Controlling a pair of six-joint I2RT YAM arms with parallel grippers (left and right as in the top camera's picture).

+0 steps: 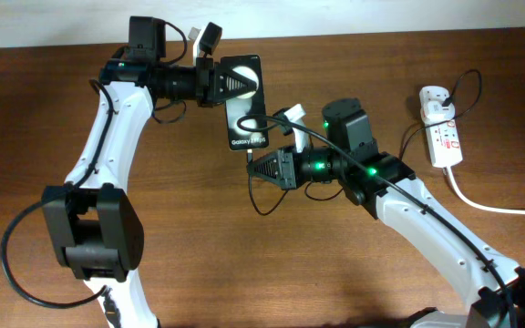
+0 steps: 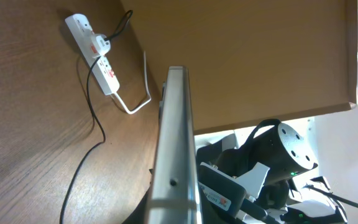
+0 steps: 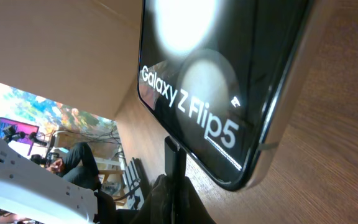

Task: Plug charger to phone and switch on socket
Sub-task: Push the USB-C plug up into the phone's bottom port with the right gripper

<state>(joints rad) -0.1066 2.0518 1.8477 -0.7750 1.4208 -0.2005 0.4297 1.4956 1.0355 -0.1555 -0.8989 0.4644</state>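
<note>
The left claw [image 1: 230, 84] is clamped on the phone [image 1: 246, 102], its 2 fingers pressed on the handset's upper half. The lower half, with the white lettering, sticks out past the fingertips toward the right claw [image 1: 257, 168]. In the left wrist view the phone runs straight ahead of the left claw, seen edge-on as a silver band, with the right arm just behind it.

The right claw sits just beyond the phone's lower edge, fingertips pointing along it, and is closed on the charger [image 3: 174, 155]. In the right wrist view the small black connector rises from between the dark fingers and meets the phone's lower edge, directly under the words "Galaxy Z Flip5". Whether the tip is fully seated cannot be told.

The socket [image 1: 442, 128] lies flat on the wooden surface [image 1: 354, 55], well apart from both claws, off behind the right claw's wrist. A white plug adapter [image 1: 435, 97] sits at its far end, and a thin black cable leaves from there. A thick white cord [image 1: 490, 206] trails from the near end. Red marks show on the strip, but the switch position is too small to read.
</note>
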